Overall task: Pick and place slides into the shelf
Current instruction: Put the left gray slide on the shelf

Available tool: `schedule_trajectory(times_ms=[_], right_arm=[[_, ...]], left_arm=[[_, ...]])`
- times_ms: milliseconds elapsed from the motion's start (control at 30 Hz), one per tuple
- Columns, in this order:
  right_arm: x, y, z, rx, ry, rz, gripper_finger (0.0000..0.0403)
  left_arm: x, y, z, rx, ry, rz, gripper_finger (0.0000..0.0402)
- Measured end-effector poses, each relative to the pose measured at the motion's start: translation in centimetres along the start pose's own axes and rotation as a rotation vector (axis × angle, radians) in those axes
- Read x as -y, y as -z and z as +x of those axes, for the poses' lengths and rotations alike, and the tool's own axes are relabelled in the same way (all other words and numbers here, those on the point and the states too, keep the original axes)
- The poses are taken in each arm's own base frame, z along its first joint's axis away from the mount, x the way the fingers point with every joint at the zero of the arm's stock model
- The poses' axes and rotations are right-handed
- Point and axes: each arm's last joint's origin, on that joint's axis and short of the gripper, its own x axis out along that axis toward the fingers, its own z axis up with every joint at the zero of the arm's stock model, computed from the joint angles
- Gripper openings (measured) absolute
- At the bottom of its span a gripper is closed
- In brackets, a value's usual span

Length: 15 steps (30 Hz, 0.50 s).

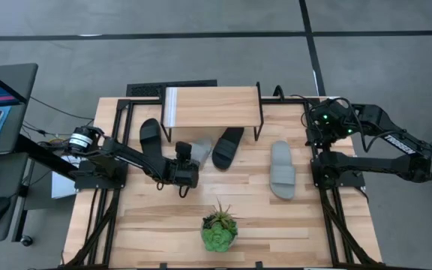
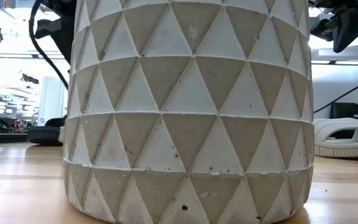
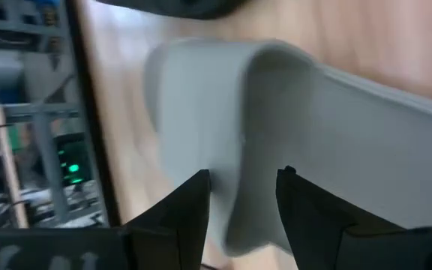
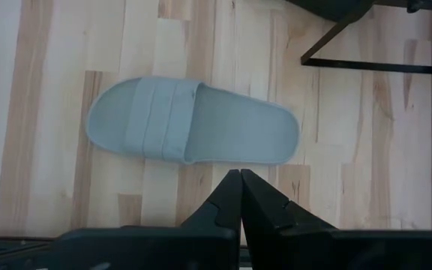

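The shelf stands at the table's far edge. One black slide lies by its left leg, and another black slide pokes out from under it. A light grey slide lies flat right of centre; the right wrist view also shows this grey slide. My left gripper is part open at the second grey slide, just in front of the shelf. My right gripper is shut on nothing and hovers at the table's right far side. My left gripper is about to grip the grey slide by its wide strap, at the strap's edge. One finger lies on the strap's outer side and the other finger on the footbed side beneath it. Whether the sole is lifted clear of the table does not show.
A small green potted plant stands near the table's front middle, and its patterned pot fills the low view. The shelf's black wire legs stand close to the free grey slide. Bare wood lies at the front left and right.
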Motion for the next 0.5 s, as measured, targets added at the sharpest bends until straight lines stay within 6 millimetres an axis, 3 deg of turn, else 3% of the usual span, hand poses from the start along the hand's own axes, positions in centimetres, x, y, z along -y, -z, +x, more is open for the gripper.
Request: schedule_trajectory(times_ms=[500], right_arm=[[-0.19,0.22,-0.22,0.011,0.007,-0.01,0.0001]], left_arm=[[-0.5,-0.64,0.3,0.053,-0.009,-0.098,0.0146]])
